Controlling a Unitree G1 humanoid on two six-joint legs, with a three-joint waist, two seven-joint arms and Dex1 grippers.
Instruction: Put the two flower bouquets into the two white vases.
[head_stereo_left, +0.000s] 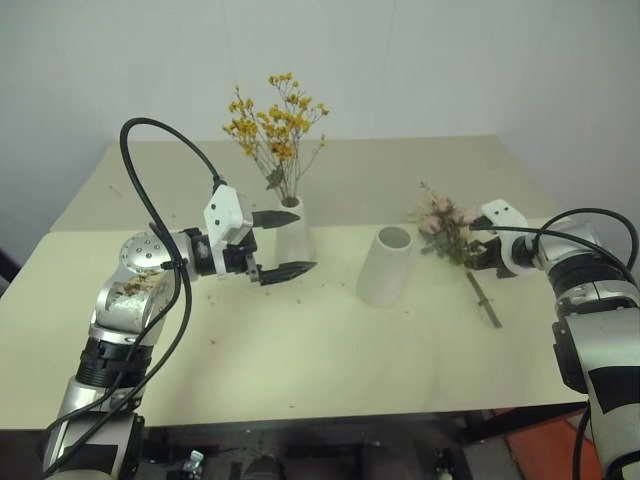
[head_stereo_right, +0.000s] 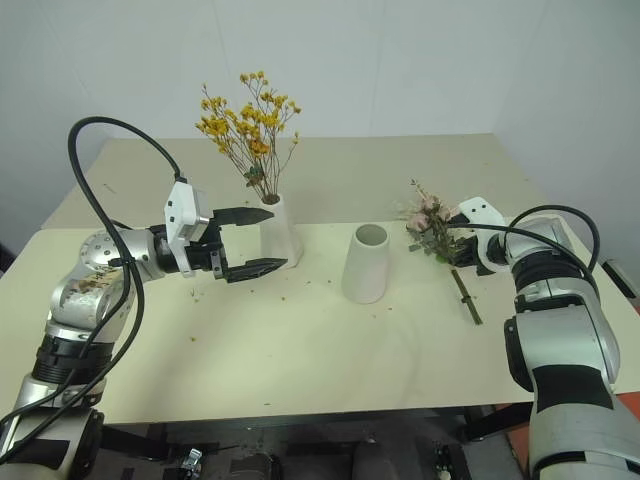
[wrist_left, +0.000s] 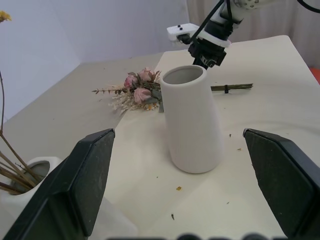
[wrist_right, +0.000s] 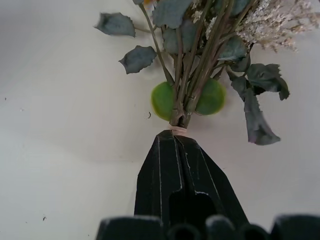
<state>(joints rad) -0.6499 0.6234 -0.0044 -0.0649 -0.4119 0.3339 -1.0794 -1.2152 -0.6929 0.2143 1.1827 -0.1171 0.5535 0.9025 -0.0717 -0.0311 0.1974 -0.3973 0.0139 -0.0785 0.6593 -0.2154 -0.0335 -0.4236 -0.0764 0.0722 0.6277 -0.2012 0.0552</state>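
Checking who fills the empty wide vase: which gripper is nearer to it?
Left gripper, open beside the wide vase; right gripper, farther, shut above the pink bouquet.

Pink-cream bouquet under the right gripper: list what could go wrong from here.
1. The right gripper, shut above the bushy pink-cream bouquet with green leaves, points at the band near the leaves while the long stems trail behind on the beige table; aiming them into a mouth may be awkward.
2. The empty wide-mouthed white tapered vase stands unsupported and could tip.
3. The open left gripper is beside the slim white vase of yellow dried flowers; a stray move might topple it.
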